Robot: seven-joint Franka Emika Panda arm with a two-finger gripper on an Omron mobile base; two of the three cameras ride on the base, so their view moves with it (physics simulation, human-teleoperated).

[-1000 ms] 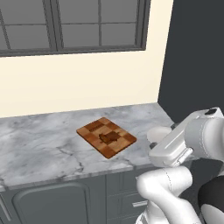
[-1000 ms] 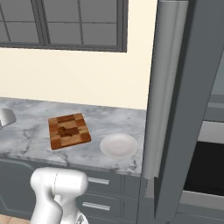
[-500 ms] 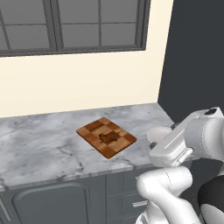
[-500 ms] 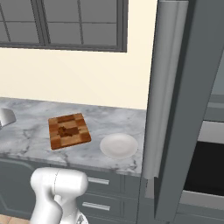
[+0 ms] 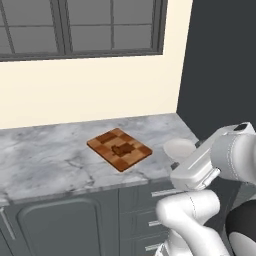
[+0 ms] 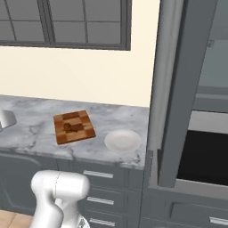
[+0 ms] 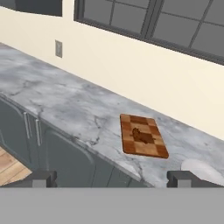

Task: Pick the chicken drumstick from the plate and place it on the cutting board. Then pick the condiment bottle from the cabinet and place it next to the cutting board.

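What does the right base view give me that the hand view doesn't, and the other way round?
Right base view alone: the tall dark cabinet at the counter's end, a dark oven opening beside it, and the whole bare plate. Hand view alone: the wall outlet and the gripper, jaws wide apart with nothing between them. Both: the cutting board with the chicken drumstick lying on it, the marble counter and the window.

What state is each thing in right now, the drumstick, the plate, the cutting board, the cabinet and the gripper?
chicken drumstick: lying on the cutting board, off the plate.
plate: bare, on the counter beside the board.
cutting board: flat on the counter, carrying the drumstick.
cabinet: door swung open.
gripper: open, holding nothing, back from the counter.
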